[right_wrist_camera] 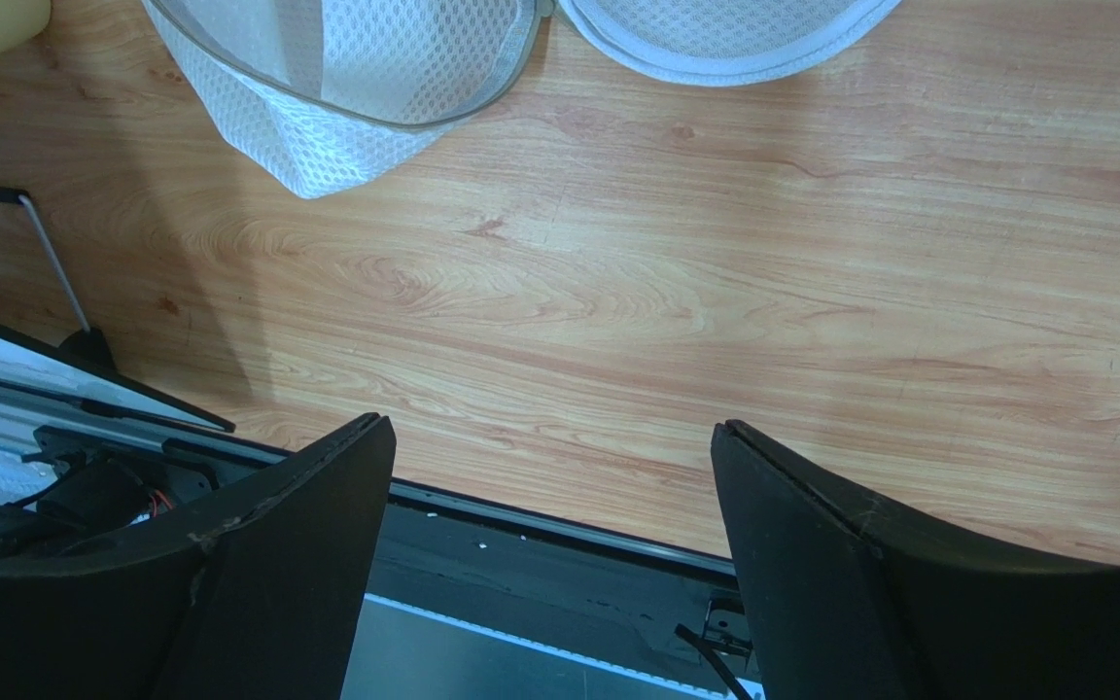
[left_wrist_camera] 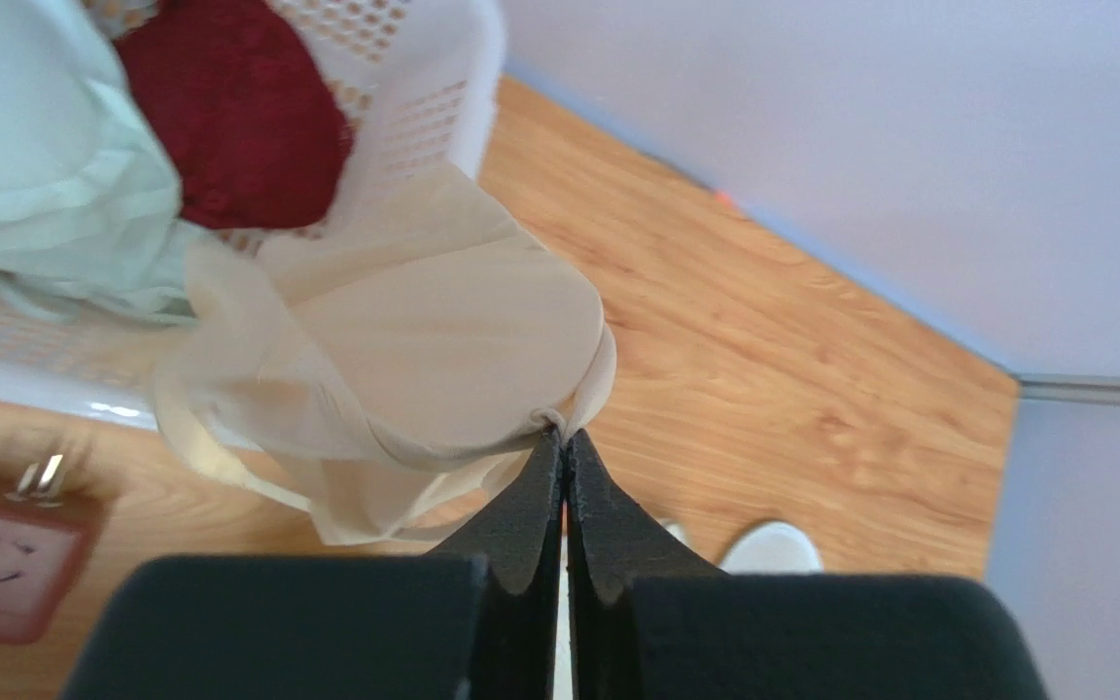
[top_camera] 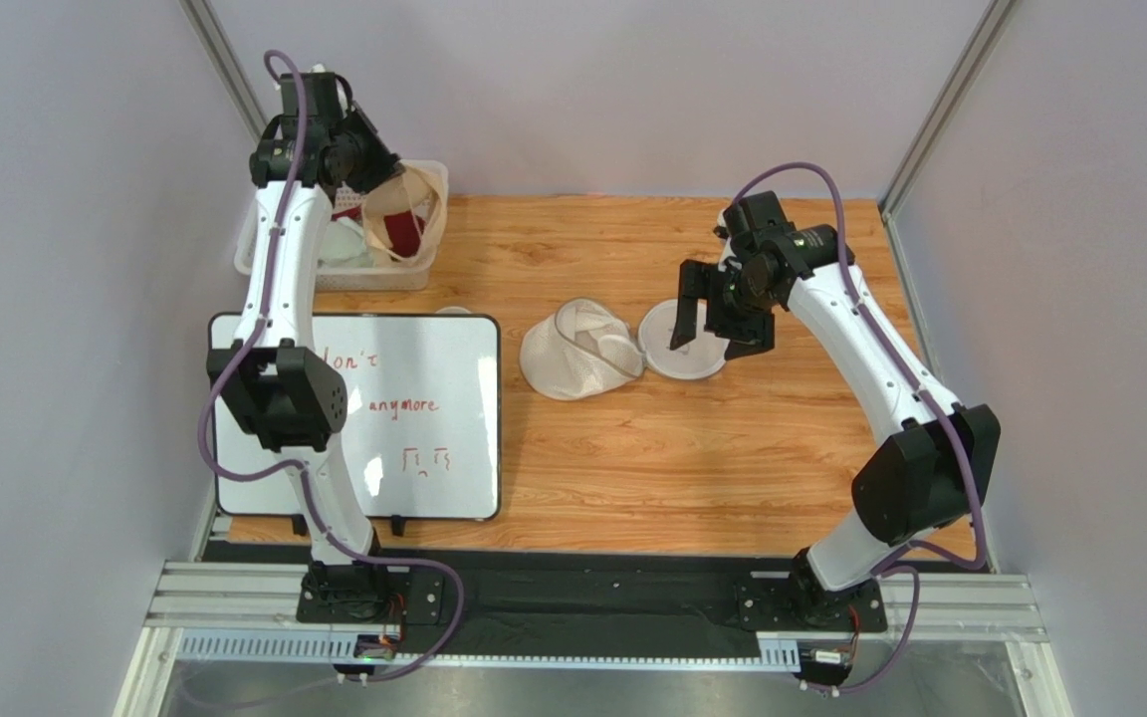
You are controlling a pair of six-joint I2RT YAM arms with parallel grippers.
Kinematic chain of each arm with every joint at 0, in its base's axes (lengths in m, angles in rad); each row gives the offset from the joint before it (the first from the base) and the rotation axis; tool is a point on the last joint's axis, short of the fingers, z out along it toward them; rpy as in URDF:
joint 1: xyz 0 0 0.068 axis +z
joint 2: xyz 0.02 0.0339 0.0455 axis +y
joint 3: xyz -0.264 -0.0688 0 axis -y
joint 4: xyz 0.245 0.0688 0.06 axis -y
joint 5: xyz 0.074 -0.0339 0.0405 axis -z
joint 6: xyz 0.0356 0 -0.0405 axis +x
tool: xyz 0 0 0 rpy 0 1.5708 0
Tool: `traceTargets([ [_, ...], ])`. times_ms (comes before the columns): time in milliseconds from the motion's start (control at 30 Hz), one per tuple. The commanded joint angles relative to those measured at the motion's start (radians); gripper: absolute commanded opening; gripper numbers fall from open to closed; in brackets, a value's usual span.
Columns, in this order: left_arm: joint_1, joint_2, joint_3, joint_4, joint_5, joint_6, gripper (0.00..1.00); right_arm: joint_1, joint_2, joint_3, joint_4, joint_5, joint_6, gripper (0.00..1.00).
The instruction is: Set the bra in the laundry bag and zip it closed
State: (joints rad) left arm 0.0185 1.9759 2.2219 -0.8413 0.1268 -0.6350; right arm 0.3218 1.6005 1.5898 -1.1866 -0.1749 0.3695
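- Mid-table: the laundry bag (top_camera: pixel 583 351) lies unzipped, its two halves side by side, long axis left to right. The right gripper (top_camera: pixel 714 318) hovers over the right half, jaws wide apart and empty.
- Far left: the left gripper (left_wrist_camera: pixel 563 438), jaws together, pinches an edge of the bra (left_wrist_camera: pixel 435 350). The bra hangs over the right end of the basket (left_wrist_camera: pixel 435 88), its length running from the fingertips down toward it.

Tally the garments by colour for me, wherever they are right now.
Beige: 1, the bra, pinched in the left gripper
Dark red: 1, the dark red garment in the basket
Pale whitish: 1, the pale garment in the basket
Total: 3
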Motion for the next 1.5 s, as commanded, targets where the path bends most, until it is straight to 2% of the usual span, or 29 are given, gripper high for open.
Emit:
traceTargets([
  [0, -0.041, -0.104, -0.002, 0.102, 0.103, -0.112, 0.0, -0.004, -0.04, -0.004, 0.038, -0.041, 0.011, 0.85],
  [200, -0.06, -0.164, 0.09, 0.151, 0.138, -0.13, 0.0, -0.003, -0.05, 0.004, 0.044, -0.069, 0.017, 0.85],
  [333, -0.095, -0.17, 0.191, 0.199, 0.267, -0.14, 0.0, -0.004, -0.06, 0.007, 0.05, -0.089, 0.023, 0.85],
  [433, -0.167, -0.17, 0.243, 0.2, 0.325, -0.127, 0.0, -0.003, -0.073, 0.022, 0.048, -0.097, 0.031, 0.85],
  [600, -0.307, -0.21, 0.234, 0.183, 0.385, -0.066, 0.0, -0.003, -0.135, 0.044, 0.022, -0.103, 0.054, 0.86],
  [767, -0.471, -0.267, 0.108, 0.151, 0.392, -0.023, 0.0, -0.004, -0.269, 0.001, -0.033, -0.051, 0.085, 0.87],
  [900, -0.658, -0.259, 0.088, 0.081, 0.327, 0.072, 0.0, -0.004, -0.398, -0.105, -0.08, 0.005, 0.147, 0.87],
  [1067, -0.837, -0.252, 0.062, 0.015, 0.24, 0.139, 0.0, -0.004, -0.577, -0.224, -0.186, 0.127, 0.253, 0.86],
  [1167, -0.969, -0.275, -0.043, 0.015, 0.148, 0.21, 0.0, -0.004, -0.669, -0.275, -0.222, 0.216, 0.295, 0.85],
  [1233, -1.058, -0.298, -0.174, 0.05, 0.073, 0.235, 0.0, -0.004, -0.712, -0.301, -0.222, 0.235, 0.295, 0.84],
  [1267, -1.08, -0.31, -0.292, 0.077, 0.062, 0.229, 0.0, -0.004, -0.727, -0.33, -0.222, 0.232, 0.29, 0.84],
  [1333, -1.126, -0.365, -0.431, 0.209, 0.06, 0.212, 0.0, -0.004, -0.769, -0.353, -0.231, 0.227, 0.283, 0.84],
  [1367, -1.138, -0.386, -0.564, 0.253, 0.042, 0.19, 0.0, -0.004, -0.789, -0.381, -0.234, 0.229, 0.279, 0.84],
  [1433, -1.164, -0.451, -0.692, 0.378, 0.021, 0.166, 0.0, -0.003, -0.852, -0.418, -0.229, 0.223, 0.276, 0.84],
  [1467, -1.17, -0.474, -0.816, 0.421, -0.008, 0.14, 0.0, -0.006, -0.872, -0.457, -0.22, 0.213, 0.267, 0.84],
])
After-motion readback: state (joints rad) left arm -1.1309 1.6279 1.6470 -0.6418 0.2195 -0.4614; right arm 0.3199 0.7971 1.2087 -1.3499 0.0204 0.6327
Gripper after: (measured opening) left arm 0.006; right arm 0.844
